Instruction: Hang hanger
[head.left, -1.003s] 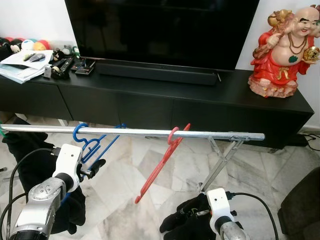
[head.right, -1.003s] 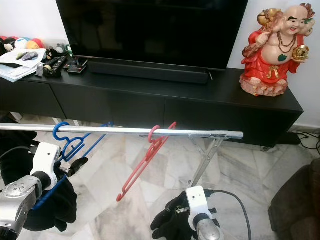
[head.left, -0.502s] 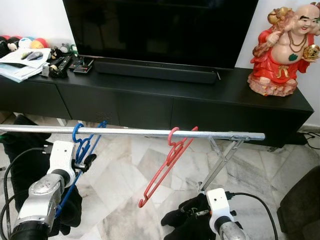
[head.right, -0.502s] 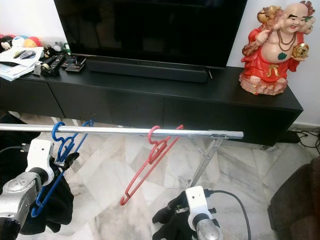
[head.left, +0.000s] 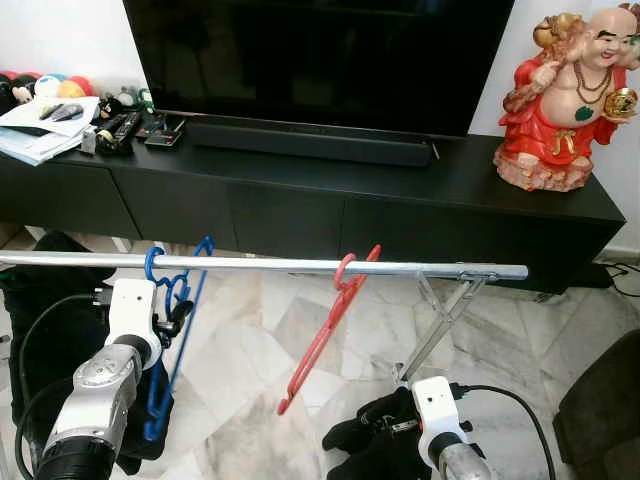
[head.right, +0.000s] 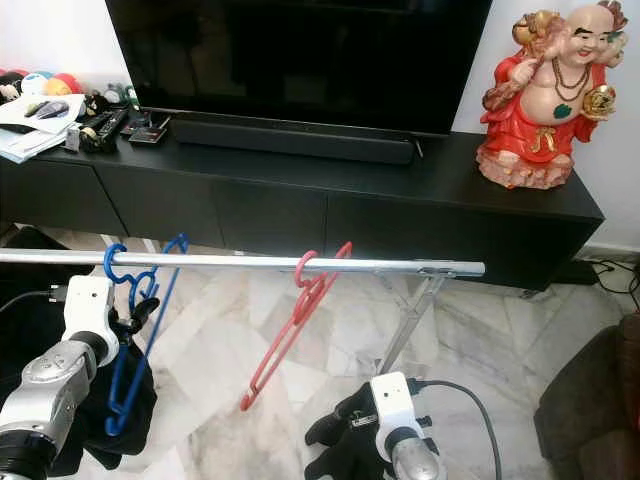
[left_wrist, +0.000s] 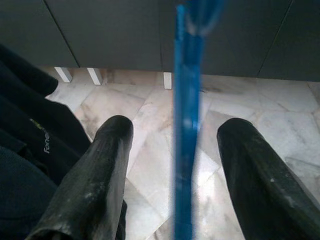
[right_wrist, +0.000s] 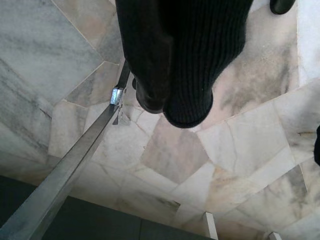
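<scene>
— Where is the blue hanger just now?

— Its hook is over the metal rail, and its body hangs down almost straight, long axis running from the rail toward the floor. It sits right in front of the left hand, passing between the two fingers without either one clearly pressing it.

— So the hand has let go?

— It looks that way: the left hand is spread, with the blue bar in the gap. The coming move, I judge, is to draw that hand straight back from the hanger without snagging it.

— And the other arm?

— The right hand is low and well apart from the hanger, beyond the red hanger on the same rail; I cannot tell how its fingers stand. The left is plainly the nearer.

— What differs from a second ago?

— Then the blue hanger was slanted away from the hand, swung out along the rail. Now it has dropped to hang upright, and the fingers have parted around it.
</scene>
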